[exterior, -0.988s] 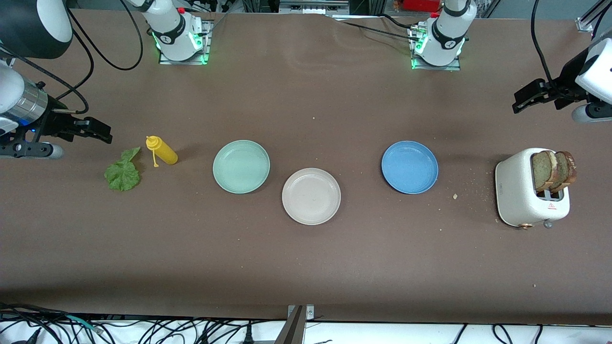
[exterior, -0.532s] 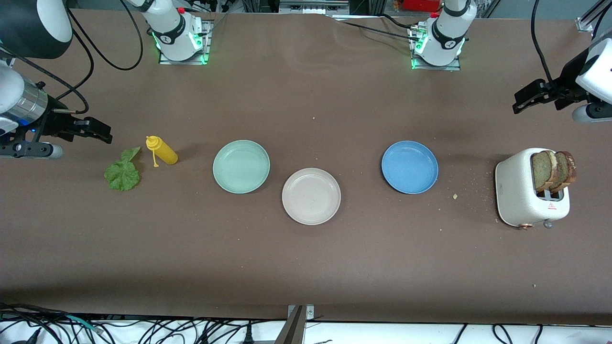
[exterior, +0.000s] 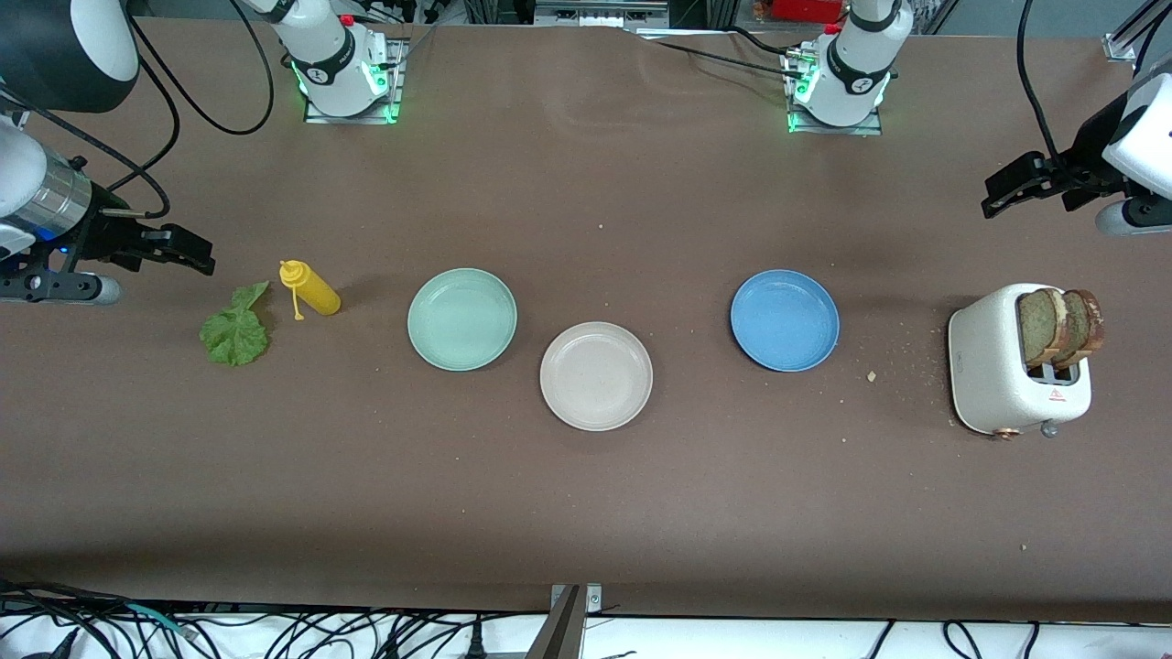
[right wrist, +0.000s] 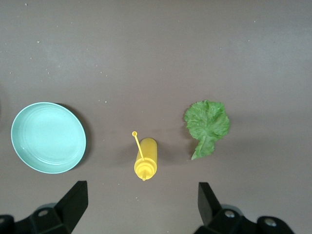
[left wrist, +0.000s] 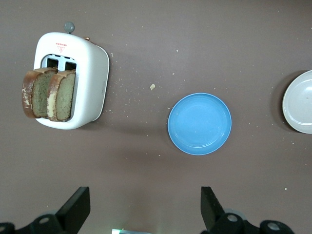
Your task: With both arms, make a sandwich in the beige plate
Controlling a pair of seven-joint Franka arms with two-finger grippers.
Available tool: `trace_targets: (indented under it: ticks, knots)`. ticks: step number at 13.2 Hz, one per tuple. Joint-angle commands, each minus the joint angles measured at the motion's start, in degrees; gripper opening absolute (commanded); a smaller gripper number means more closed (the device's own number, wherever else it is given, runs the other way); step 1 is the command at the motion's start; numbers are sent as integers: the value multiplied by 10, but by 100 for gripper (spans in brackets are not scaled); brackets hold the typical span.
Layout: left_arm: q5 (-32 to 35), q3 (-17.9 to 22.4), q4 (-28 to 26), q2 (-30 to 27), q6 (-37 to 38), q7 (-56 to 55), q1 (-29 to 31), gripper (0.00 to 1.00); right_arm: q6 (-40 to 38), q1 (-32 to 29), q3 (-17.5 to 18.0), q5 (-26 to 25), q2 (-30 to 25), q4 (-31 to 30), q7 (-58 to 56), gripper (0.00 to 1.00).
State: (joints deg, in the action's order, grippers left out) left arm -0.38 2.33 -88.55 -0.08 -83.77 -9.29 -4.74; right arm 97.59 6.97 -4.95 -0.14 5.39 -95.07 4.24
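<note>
Nothing is assembled yet: the beige plate (exterior: 596, 376) sits bare mid-table, between the mint plate (exterior: 462, 319) and blue plate (exterior: 785, 320). 2 bread slices (exterior: 1059, 328) stand in 1 toaster (exterior: 998, 375); 1 lettuce leaf (exterior: 235, 333) lies beside 1 yellow bottle (exterior: 311, 288). Left gripper (left wrist: 141, 209) over the table beside the toaster, right gripper (right wrist: 139, 207) near the lettuce, both apparently wide open, empty.

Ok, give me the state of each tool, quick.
Left tool: open, holding nothing, near the toaster.
Right tool: open, holding nothing, near the lettuce.
</note>
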Motion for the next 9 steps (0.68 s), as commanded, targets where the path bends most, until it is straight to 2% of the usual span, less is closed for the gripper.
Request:
trace_targets:
  ticks: [1, 9]
  knots:
    - [-1, 1, 16, 9, 1, 12, 3, 100, 7, -1, 0, 8, -13, -13, 4, 100]
    - [-1, 1, 15, 17, 2, 12, -2, 100, 4, -5, -2, 9, -11, -7, -1, 100]
